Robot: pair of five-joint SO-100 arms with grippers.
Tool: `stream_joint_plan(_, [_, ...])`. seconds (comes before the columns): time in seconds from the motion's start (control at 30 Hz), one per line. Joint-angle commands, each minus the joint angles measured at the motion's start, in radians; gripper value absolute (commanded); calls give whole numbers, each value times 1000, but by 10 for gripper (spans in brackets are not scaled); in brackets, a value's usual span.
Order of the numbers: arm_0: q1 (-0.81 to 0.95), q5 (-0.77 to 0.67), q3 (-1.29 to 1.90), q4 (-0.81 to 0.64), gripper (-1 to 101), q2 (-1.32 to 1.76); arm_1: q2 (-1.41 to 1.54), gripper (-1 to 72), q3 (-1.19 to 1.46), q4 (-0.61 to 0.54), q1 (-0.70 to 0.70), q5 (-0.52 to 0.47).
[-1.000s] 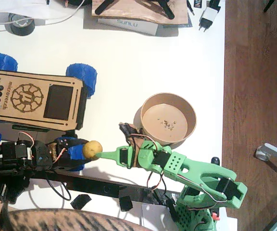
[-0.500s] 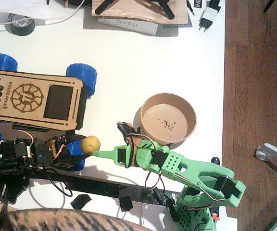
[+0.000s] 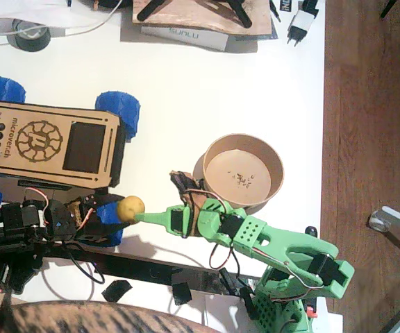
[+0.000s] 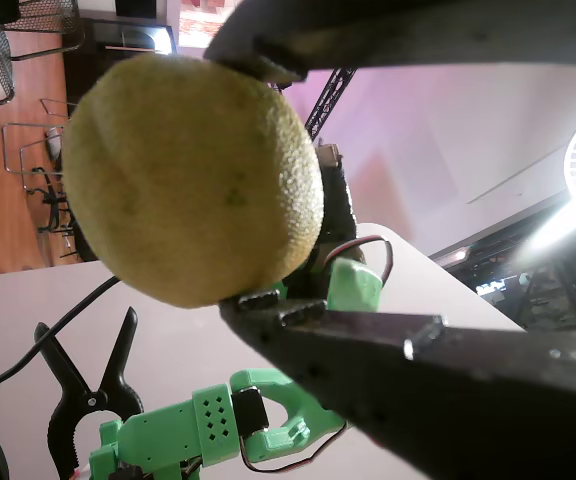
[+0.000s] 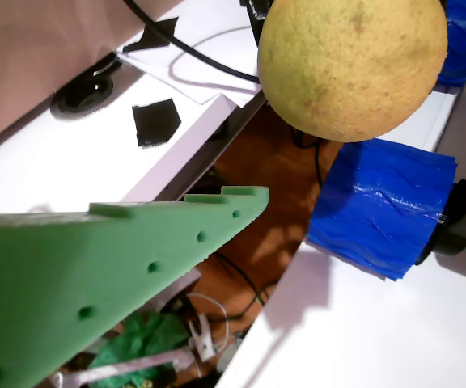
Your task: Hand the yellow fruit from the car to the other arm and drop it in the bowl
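Observation:
The yellow fruit (image 3: 130, 207) hangs just in front of the car (image 3: 47, 142), by its blue front wheel (image 3: 106, 216). My left gripper (image 3: 119, 209), on the black arm, is shut on it; in a wrist view the black fingers (image 4: 388, 350) clamp the fruit (image 4: 193, 180) from above and below. The other arm (image 3: 269, 243), green, reaches in from the right. Its gripper (image 3: 153, 202) is open, the green finger's tip beside the fruit. In a wrist view that green finger (image 5: 128, 259) lies below the fruit (image 5: 350, 65), apart from it. The bowl (image 3: 278, 165) stands right of the green gripper.
A flat box (image 3: 186, 35), a tape roll (image 3: 30, 35) and a white plug (image 3: 298, 24) lie along the far edge. The table ends at the right (image 3: 323, 139) above wooden floor. Cables and black scraps (image 3: 117, 290) lie near the front edge.
The black gripper has carried the fruit slightly left and up from its place a second ago. The green finger followed it leftward. Little moved in the last half second.

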Motion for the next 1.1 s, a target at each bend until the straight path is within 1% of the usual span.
stream_joint_plan(0.0, [8, 5, -15, -9, 1, 11, 15, 299, -37, -41, 20, -23])
stream_joint_plan(0.4, [8, 5, -15, -46, 1, -28, -121, 292, -109, -164, 71, -67])
stream_joint_plan(0.57, [8, 5, -15, -46, 1, -31, -172, 290, -127, -198, 83, -75])
stream_joint_plan(0.67, [8, 5, -15, -49, 1, -35, -199, 286, -140, -207, 81, -74])
stream_joint_plan(1.07, [8, 5, -15, -60, 1, -54, -275, 292, -176, -209, 48, -15])
